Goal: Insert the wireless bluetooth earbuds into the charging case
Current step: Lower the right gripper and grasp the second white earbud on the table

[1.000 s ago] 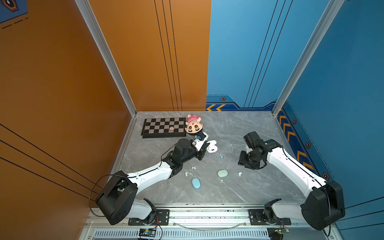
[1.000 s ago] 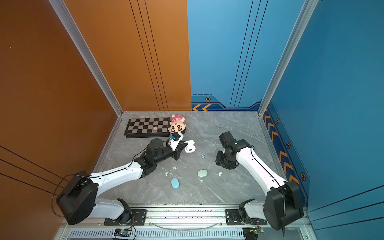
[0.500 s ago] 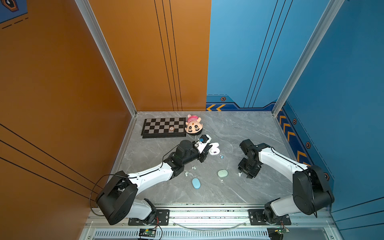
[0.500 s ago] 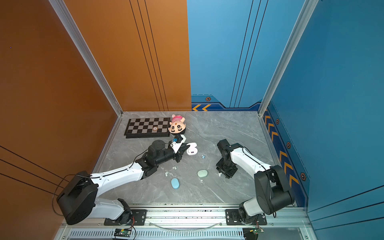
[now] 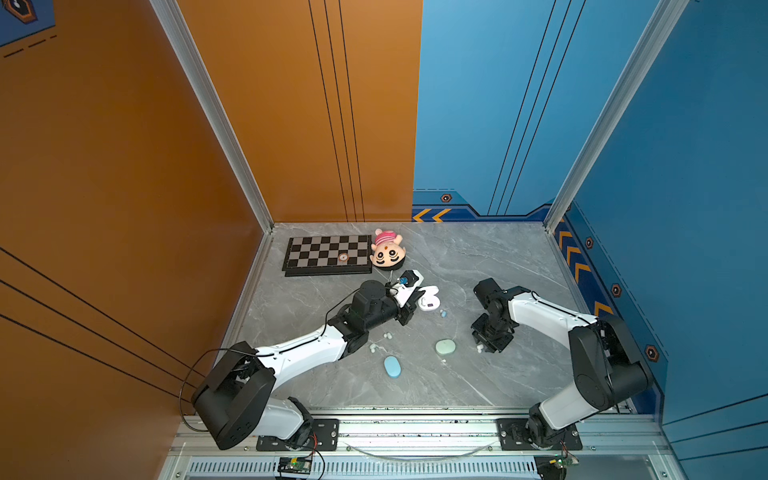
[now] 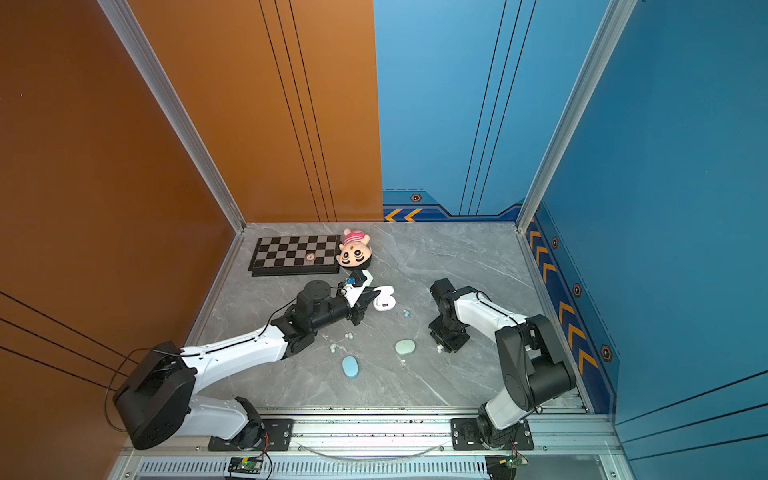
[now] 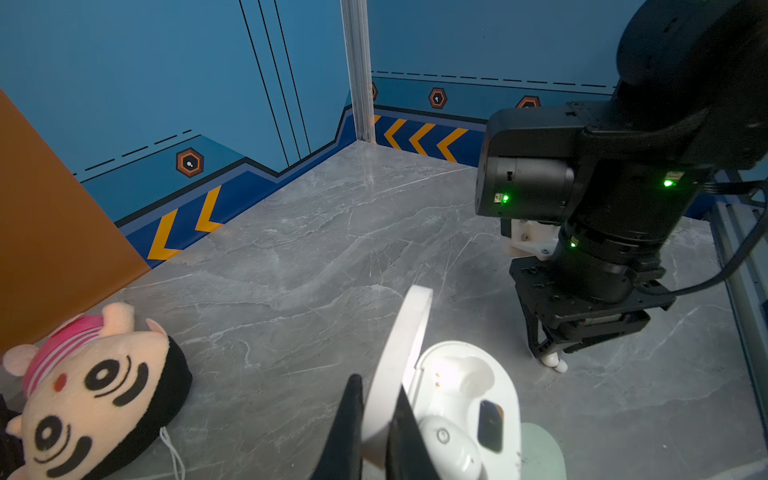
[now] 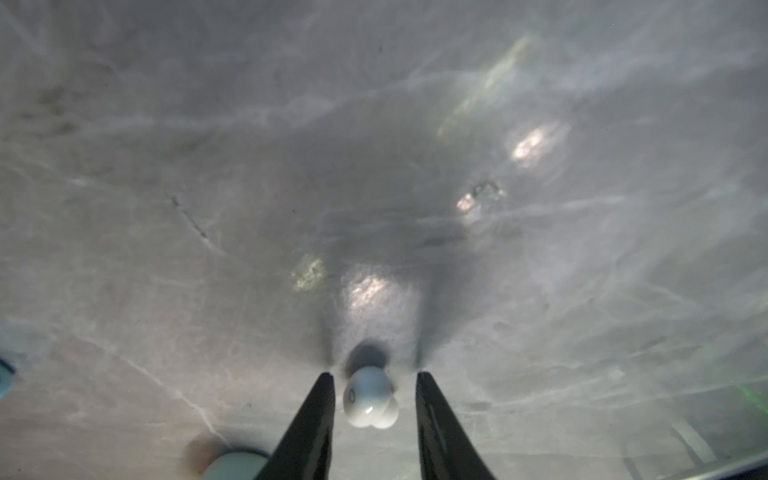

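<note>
A white earbud (image 8: 370, 401) lay on the desk (image 5: 498, 257), right of centre and nearer the front edge, untouched between the right gripper's (image 8: 374, 374) open fingers. Off-centre closing might squirt it away. The left gripper (image 7: 378, 384) pinched the white case's (image 7: 457, 374) lid (image 7: 409, 324). A green case (image 5: 445, 346) sat just beside, close enough to be nudged.

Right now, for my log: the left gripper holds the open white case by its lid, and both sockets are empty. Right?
Only one socket is empty: the left wrist view shows a white earbud seated in the other. The left gripper holds the lid.
</note>
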Robot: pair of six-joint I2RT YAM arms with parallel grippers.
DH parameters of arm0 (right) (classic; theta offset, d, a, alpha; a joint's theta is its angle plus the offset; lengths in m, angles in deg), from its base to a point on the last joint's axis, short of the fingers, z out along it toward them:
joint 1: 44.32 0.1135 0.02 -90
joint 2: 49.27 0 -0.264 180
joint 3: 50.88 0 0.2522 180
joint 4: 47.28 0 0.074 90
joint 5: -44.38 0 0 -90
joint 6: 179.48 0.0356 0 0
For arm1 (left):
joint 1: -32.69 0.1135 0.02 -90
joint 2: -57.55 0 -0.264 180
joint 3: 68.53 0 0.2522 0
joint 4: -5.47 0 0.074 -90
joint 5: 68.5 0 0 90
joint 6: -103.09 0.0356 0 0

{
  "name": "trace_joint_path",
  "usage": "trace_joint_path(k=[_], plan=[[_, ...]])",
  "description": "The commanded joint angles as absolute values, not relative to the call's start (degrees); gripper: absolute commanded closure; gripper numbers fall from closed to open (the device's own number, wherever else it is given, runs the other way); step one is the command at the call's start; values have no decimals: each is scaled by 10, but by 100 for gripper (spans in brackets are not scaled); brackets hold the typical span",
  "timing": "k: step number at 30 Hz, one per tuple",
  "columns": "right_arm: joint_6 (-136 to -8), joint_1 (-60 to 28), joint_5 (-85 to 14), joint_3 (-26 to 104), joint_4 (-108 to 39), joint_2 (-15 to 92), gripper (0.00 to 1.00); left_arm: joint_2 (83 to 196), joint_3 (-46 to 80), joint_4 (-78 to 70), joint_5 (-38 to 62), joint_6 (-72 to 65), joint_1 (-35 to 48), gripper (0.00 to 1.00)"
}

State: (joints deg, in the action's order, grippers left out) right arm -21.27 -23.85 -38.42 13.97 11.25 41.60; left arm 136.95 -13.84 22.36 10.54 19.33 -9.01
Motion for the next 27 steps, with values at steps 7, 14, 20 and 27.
trace_joint_path(k=[7,14,20,27], plan=[[-208,-232,-403,155,97,440,77,1364,-147,235,105,202,-96,100],[-219,-229,-411,164,98,452,80,1359,-150,235,108,203,-96,100],[-248,-227,-409,172,102,449,87,1359,-150,235,106,202,-95,100],[-310,-227,-405,187,112,444,89,1362,-147,235,106,201,-95,100]])
